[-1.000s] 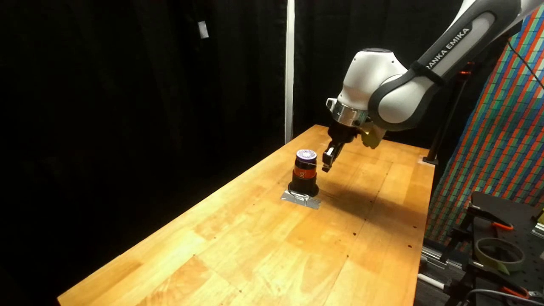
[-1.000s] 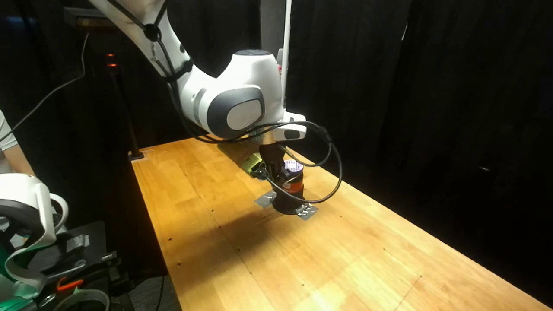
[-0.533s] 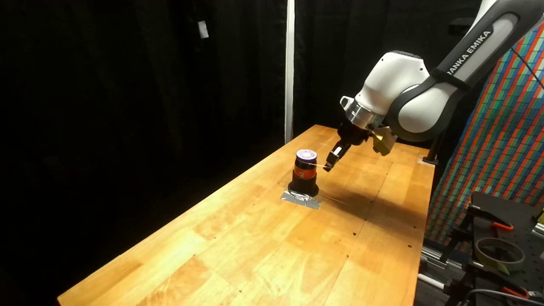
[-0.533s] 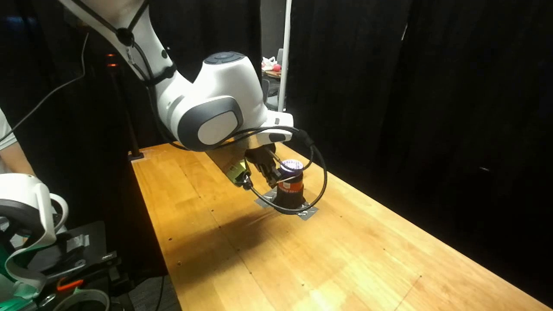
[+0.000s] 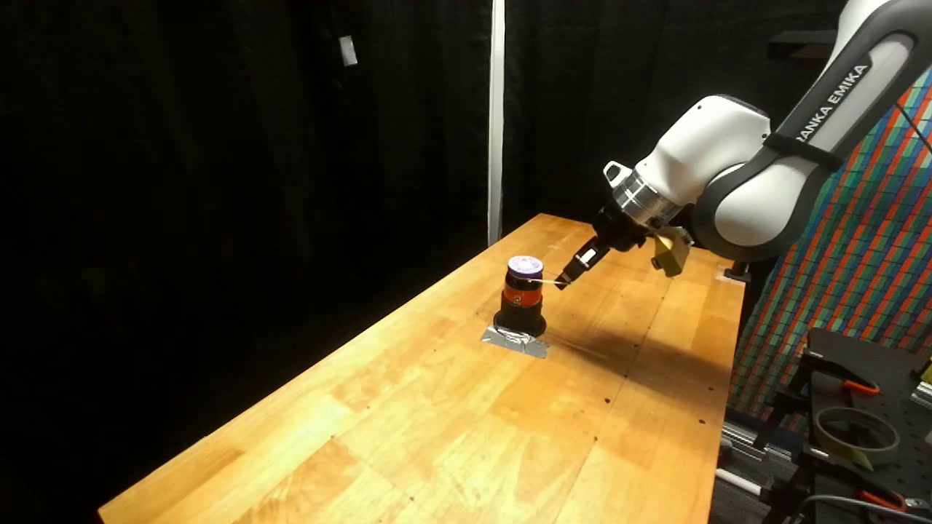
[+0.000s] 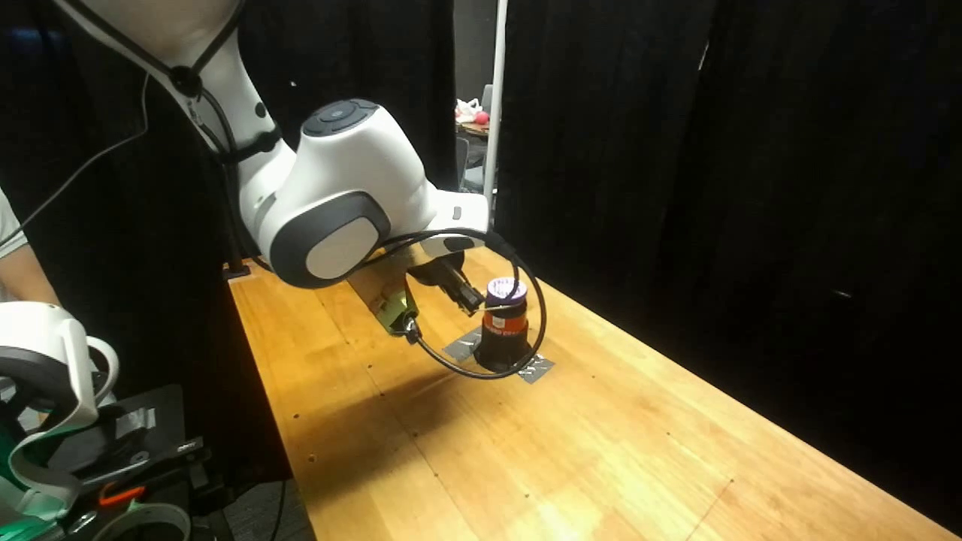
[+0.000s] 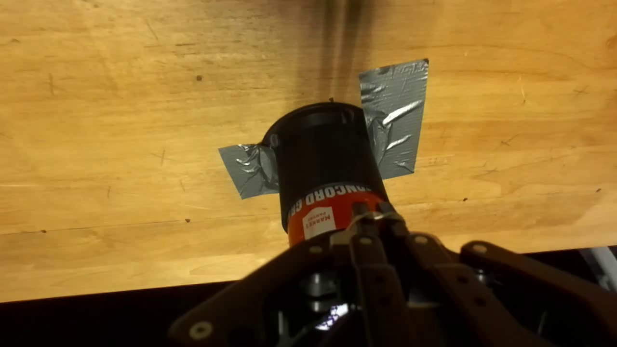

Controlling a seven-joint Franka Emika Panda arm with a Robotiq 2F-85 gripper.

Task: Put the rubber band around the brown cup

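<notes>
Black curtains (image 5: pixel 255 218) hang behind the wooden table (image 5: pixel 451 429), on which the brown cup (image 5: pixel 522 298) stands upright, with grey tape (image 7: pixel 396 120) at its foot. At two o'clock of the cup in an exterior view, the arm (image 5: pixel 743 204) has leaned back from it during the last second, while the tips of the gripper (image 5: pixel 562 282) remained near. Now the rubber band (image 5: pixel 547 282) makes one straight thin line from the upper part of the cup to these tips. In the wrist view the gripper enters from five o'clock; its fingers (image 7: pixel 366 250) are nearly together, and I judge that they hold the band, although it may be only hooked over them. In both exterior views the band crosses the cup's side, so probably it goes around already; the full loop cannot be followed. For the task this means that letting go should come next, and the stretched band could jump off.
</notes>
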